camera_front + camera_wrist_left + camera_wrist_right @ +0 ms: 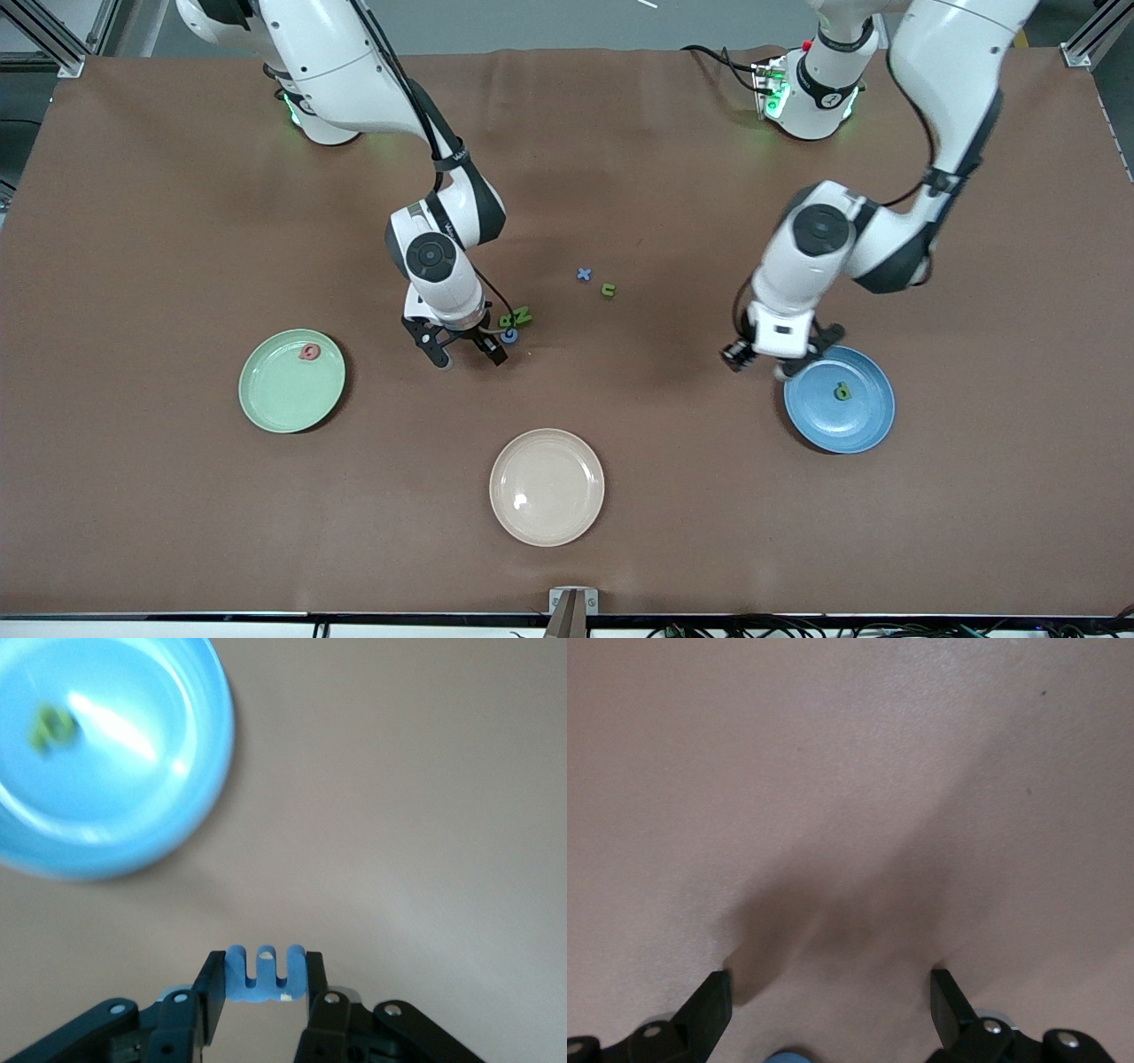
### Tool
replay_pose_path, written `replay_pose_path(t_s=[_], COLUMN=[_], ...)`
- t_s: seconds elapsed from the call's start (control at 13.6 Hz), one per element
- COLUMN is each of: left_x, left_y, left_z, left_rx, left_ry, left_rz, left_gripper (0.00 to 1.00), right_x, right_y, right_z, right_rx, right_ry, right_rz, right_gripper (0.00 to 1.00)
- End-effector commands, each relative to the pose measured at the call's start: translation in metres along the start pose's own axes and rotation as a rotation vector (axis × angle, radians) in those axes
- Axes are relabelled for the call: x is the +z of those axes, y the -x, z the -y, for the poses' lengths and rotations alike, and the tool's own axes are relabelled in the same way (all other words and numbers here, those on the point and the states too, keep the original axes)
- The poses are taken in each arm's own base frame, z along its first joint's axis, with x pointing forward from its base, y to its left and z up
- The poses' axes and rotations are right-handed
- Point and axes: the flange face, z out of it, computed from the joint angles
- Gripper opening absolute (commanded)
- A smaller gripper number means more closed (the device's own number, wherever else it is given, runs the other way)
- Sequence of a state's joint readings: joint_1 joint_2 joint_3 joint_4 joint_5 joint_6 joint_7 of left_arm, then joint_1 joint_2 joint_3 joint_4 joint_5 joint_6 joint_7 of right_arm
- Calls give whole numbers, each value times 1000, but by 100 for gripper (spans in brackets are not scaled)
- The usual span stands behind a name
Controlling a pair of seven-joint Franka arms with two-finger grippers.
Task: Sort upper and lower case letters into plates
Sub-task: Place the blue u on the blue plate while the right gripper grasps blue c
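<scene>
The mint green plate [291, 381], holding a red letter [309, 352], lies toward the right arm's end of the table [177, 221]. The right gripper [466, 353] hangs spread wide and empty beside clustered letters [515, 320]. The left gripper [262, 983] pinches a blue letter [263, 974] at the blue plate [840, 400] rim; that plate carries a green letter [842, 391].

Even overhead light casts soft shadows on the table [177, 221]; the blue plate [115, 842] looks motion-blurred with glare.

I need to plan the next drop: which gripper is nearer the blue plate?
Left. The left gripper, shut on a blue letter, hangs at the blue plate's rim. The right gripper, open, is over bare table beside the letter cluster.
</scene>
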State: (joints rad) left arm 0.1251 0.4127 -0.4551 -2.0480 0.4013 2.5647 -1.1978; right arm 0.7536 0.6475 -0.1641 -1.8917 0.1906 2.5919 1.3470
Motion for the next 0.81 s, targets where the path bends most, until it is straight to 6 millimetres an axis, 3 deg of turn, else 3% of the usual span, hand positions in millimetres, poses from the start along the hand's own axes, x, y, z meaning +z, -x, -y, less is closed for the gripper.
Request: replay_pose_path(t_s=[0.0,0.29,0.37,0.51,0.59,0.73], left_x=[12,49,57,66,65,54], left_y=[-43,-76,-80,-83,-86,-87], left_z=[34,71,73,74,76,75], left_rx=[68,84,81,51,41,51], left_ry=[-24,-39,-38,-31,-31,-34], left_rz=[6,56,67,78,75,59], left_gripper=[1,5,16,91,100,100], right_x=[-1,4,5,10,12,13], right_y=[2,18,23,35,41,46], right_z=[10,12,13,16,18,21], right_rx=[32,53,50,66,71,89], right_ry=[-11,-8,-7,-7,-9,-11], right_rz=[-12,-13,-12,-13,-15,-17], right_gripper=[98,98,98,97,97,95])
